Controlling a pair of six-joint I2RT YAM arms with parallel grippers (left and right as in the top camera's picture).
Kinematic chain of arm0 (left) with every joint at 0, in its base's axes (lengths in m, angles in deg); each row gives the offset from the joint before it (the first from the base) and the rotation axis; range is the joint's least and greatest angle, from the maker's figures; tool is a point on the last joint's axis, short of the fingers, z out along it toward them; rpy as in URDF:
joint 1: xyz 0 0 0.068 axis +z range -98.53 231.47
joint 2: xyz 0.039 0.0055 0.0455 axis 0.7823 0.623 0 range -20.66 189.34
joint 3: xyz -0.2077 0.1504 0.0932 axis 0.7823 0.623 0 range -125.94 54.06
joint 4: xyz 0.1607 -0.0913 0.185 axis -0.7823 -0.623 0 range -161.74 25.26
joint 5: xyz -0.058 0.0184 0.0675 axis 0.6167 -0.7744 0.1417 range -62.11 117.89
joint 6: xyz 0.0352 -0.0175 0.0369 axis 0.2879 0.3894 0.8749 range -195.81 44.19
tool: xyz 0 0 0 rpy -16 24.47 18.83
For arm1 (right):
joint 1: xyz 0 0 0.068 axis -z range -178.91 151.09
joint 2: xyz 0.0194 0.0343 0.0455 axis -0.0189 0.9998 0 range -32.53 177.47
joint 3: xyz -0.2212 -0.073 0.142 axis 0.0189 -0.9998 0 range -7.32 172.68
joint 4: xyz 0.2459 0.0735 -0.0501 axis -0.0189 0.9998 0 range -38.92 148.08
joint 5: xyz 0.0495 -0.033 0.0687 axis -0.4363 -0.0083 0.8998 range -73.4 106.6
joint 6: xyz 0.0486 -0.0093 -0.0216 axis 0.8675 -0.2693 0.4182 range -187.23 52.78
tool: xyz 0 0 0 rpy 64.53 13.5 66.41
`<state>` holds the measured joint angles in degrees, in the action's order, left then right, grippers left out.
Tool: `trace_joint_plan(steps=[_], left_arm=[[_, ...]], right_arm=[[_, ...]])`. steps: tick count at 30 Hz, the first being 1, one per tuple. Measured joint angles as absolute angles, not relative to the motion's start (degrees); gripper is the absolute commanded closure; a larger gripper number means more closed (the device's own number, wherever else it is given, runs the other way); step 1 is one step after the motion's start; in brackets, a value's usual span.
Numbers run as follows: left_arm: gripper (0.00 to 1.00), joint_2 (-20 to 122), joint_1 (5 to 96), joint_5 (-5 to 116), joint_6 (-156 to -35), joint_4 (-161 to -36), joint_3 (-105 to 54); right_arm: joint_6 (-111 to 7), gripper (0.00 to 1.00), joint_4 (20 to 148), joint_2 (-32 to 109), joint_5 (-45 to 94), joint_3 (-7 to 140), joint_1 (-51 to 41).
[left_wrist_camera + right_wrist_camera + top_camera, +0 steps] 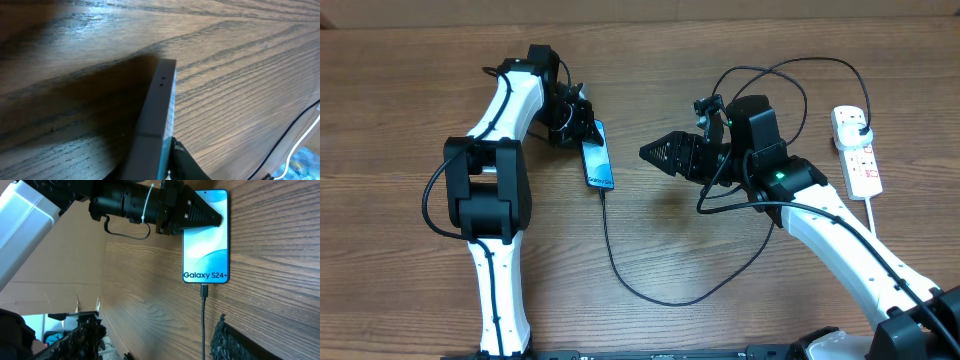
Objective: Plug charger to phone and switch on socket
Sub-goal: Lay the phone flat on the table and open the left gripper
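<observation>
The left gripper (582, 128) looked clenched on the upper end of the phone (598, 158). One finger pressed on the screen there, though the other finger was hidden. The phone sat left of centre on the table (400, 250), seemingly tipped a little on its long edge, with its blue screen lit and dark lettering near the lower end.

The connector (204, 290) of the charger (203, 325) was already seated in the phone's lower edge. From there the cable ran toward the robot, swept right in a wide loop and passed under the right arm.

The right gripper (650, 152) hung just right of the phone, its fingers spread and holding nothing.

Far right, well apart from both grippers, lay the socket (863, 160). The plug (858, 122) appeared to sit in its far end.

The plugging step therefore looked done. What probably remained was the switch. Its red marks were too small to show whether it was on, and the right arm would have to travel right to reach it.
</observation>
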<state>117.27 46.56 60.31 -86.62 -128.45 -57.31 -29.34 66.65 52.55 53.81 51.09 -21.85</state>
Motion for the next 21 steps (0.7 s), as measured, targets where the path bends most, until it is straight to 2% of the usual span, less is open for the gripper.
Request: trace_joint_plan(steps=[7, 21], left_arm=[[0.56, 117.3, 46.6, 60.1, -87.1, -128.4, -57.2], [0.48, 117.1, 46.6, 56.6, -87.5, -129.8, -57.5]], right_arm=[[-29.4, 0.27, 66.7, 52.5, 53.8, 51.1, -21.9], [-29.3, 0.27, 66.7, 52.5, 53.8, 51.1, -21.9]])
